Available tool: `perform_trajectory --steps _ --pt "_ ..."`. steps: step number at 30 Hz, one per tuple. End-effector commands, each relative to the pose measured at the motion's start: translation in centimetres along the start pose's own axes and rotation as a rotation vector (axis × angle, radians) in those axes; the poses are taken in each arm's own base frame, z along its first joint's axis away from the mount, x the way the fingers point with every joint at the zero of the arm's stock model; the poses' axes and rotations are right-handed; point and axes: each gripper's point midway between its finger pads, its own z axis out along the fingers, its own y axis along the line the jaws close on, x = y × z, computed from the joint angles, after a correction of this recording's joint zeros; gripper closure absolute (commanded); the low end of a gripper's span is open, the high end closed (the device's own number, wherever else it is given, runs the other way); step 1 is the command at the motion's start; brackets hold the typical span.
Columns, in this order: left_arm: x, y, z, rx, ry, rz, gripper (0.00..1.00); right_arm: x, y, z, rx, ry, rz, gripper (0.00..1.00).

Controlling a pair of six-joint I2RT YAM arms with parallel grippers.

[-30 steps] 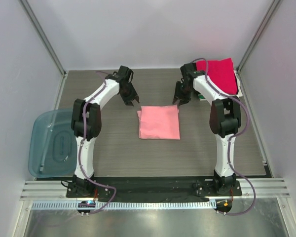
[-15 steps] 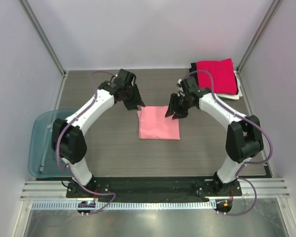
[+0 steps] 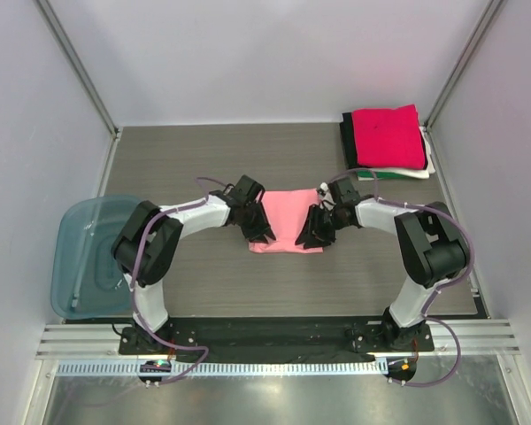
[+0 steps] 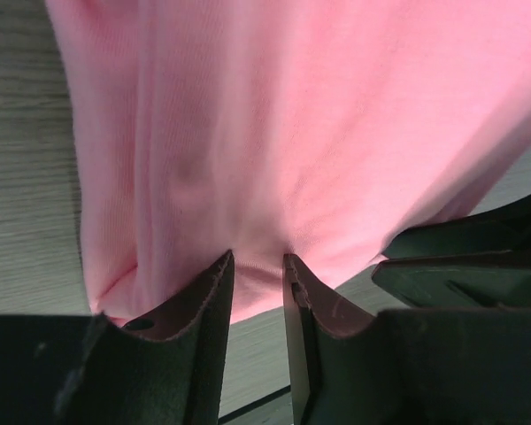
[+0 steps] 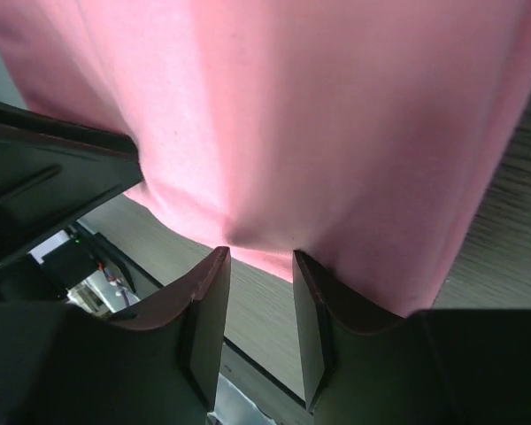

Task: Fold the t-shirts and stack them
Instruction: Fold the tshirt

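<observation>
Left end effector [image 4: 258,261] on pink t-shirt [image 4: 319,115] edge

Shirt stack [image 3: 388,137] blocks the far-right corner; bin [image 3: 71,252] blocks the left edge.

Plain salmon-pink cloth t-shirt [image 3: 288,217]; right of it a magenta-red folded shirt [image 3: 388,135], left a translucent blue plastic bin [image 3: 81,257].

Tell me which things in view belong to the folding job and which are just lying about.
Job: pink t-shirt, pressed by the left fingers and right fingers; folded t-shirt stack, magenta-red on top, far right corner.
Lying about: blue plastic bin, at the left.
</observation>
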Motion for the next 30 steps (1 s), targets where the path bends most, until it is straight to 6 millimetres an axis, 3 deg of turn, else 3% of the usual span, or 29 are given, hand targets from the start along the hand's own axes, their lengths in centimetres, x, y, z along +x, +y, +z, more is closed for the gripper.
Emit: perform_trajectory --steps 1,7,12,20,22,25,26,27,30 --pt "-0.3 1.4 -0.4 -0.005 -0.065 0.01 0.69 1.0 -2.4 0.9 0.031 -0.023 -0.002 0.59" --pt "1.9 7.7 0.1 -0.159 -0.056 0.055 0.72 4.2 -4.5 1.4 0.033 -0.01 0.041 0.59" --pt "1.2 10.8 -2.6 -0.3 -0.128 0.15 0.72 6.6 -5.4 0.4 0.048 -0.02 0.074 0.6" --pt "0.2 11.7 -6.7 -0.401 -0.168 0.272 0.68 8.3 -3.4 -1.4 0.036 -0.073 0.07 0.57" --pt "-0.1 11.7 -7.4 -0.416 -0.18 0.286 0.67 8.5 -2.3 -2.2 0.026 -0.072 0.058 0.5" --pt "-0.5 10.8 -9.1 -0.409 -0.196 0.314 0.62 6.9 0.4 -4.4 -0.014 -0.142 0.001 0.39" --pt "-0.3 10.7 -9.9 -0.413 -0.19 0.329 0.6 6.1 1.4 -5.4 -0.027 -0.183 -0.033 0.33" --pt "-0.6 9.8 -11.1 -0.383 -0.218 0.34 0.55 4.7 2.9 -6.5 -0.042 -0.221 -0.066 0.21" --pt "-1.2 8.5 -14.1 -0.362 -0.26 0.363 0.47 2.4 4.8 -7.8 -0.041 -0.268 -0.12 0.06"
